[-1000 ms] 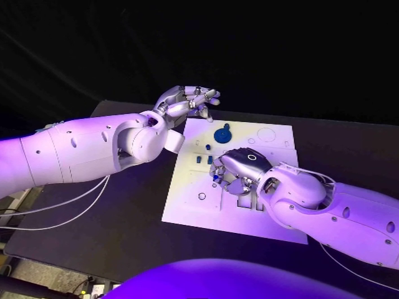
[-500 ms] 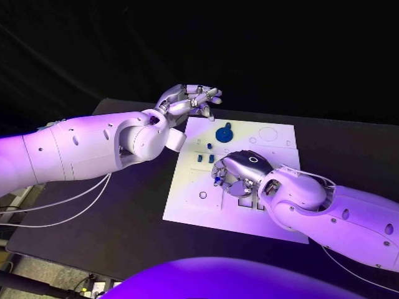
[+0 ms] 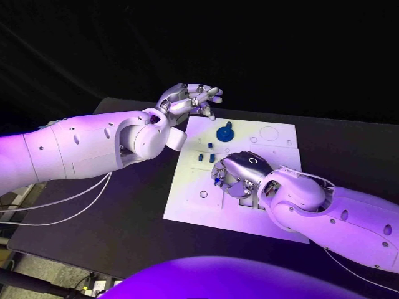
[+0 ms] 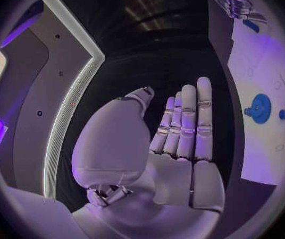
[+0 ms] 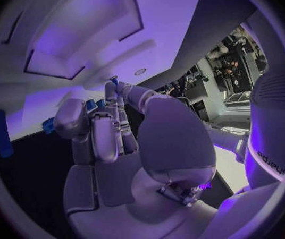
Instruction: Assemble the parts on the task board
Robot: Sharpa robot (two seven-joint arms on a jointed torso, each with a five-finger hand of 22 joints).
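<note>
The right hand [image 3: 238, 171] pinches a small blue part [image 3: 217, 182] over the task board [image 3: 192, 208]; the left hand [image 3: 189, 99], released, hovers at the board's eleven o'clock.

board [image 3: 186, 205] mid table [image 3: 118, 237] | disc part [image 3: 224, 132] on far end | r hand [image 3: 238, 173] over mid

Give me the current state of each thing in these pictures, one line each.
White task board: flat on the black table.
Round blue disc part: seated on the board's far end.
Small blue part: pinched in the right hand's fingers.
Right hand: over the board's middle, holding that part.
Left hand: raised, empty, fingers partly curled.
</note>
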